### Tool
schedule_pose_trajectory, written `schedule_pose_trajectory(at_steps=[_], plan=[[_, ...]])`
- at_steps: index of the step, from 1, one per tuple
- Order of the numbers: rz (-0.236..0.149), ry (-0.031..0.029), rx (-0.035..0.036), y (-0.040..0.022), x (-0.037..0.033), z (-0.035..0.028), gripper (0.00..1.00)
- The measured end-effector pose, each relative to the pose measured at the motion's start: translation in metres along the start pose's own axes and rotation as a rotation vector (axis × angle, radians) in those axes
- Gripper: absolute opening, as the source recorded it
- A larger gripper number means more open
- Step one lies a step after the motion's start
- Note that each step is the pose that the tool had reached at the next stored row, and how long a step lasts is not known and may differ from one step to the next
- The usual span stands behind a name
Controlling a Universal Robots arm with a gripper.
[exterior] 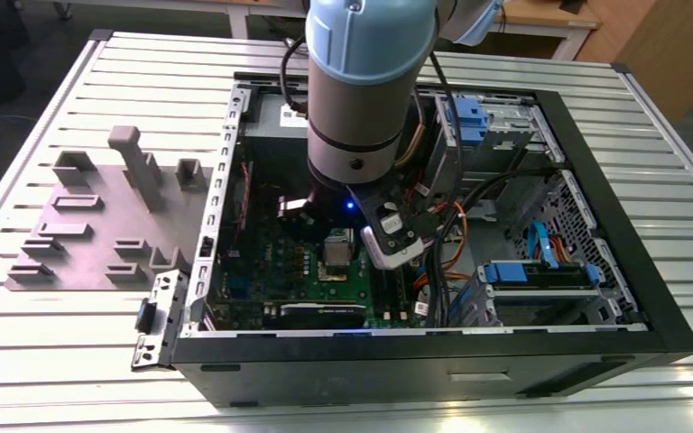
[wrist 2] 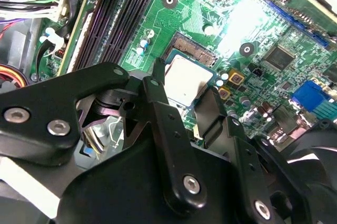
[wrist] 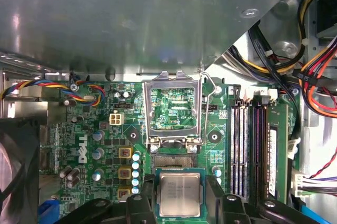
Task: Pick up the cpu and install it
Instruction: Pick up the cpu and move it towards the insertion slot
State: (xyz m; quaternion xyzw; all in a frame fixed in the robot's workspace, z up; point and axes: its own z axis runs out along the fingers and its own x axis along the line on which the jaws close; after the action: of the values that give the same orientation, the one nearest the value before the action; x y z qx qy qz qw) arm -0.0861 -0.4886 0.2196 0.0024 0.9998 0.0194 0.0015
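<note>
Gripping the cpu (wrist: 180, 193) on two sides, your jaws are clamped on it, with one dark finger (wrist 2: 160, 108) against each edge. The cpu sits right between the jaws, silver side up, low over the green board (wrist: 79, 129) inside the case (exterior: 443, 365). The socket (wrist: 174, 161) is just past the jaw tips. A strip of its tiny gold pins shows beyond the cpu's far edge, so I think the cpu is not lined up over the socket yet. The frame (wrist: 174, 79) stands open, further out from the jaws than the socket.

What could go wrong? If you push down while the cpu is off to one side, it may land crooked and bend the pins. If the jaws let go too high, the cpu could drop and slide onto the board. The open frame is close, so a bump from the jaws could knock it shut.

Count: one arm (exterior: 364, 81), one cpu, one socket, one frame, three small gold squares (wrist: 125, 173) beside the jaws, and one grey tray (exterior: 94, 225) on the table (exterior: 684, 388), well away from the jaws.
</note>
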Motion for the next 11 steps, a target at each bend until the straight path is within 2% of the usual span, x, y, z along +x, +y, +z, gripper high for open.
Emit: schedule_pose_trajectory(at_steps=[1, 2, 4, 5, 11], plan=[[0.000, 0.0001, 0.0015, -0.0001, 0.0000, 0.0006, 0.47], [0.000, 0.0003, 0.0068, -0.0001, 0.0001, 0.0017, 0.47], [0.000, 0.0001, 0.0217, 0.0000, 0.0000, 0.0035, 0.47], [0.000, 0.0001, 0.0266, -0.0001, 0.0000, 0.0041, 0.47], [0.000, 0.0001, 0.0267, -0.0002, 0.0001, 0.0084, 0.47]])
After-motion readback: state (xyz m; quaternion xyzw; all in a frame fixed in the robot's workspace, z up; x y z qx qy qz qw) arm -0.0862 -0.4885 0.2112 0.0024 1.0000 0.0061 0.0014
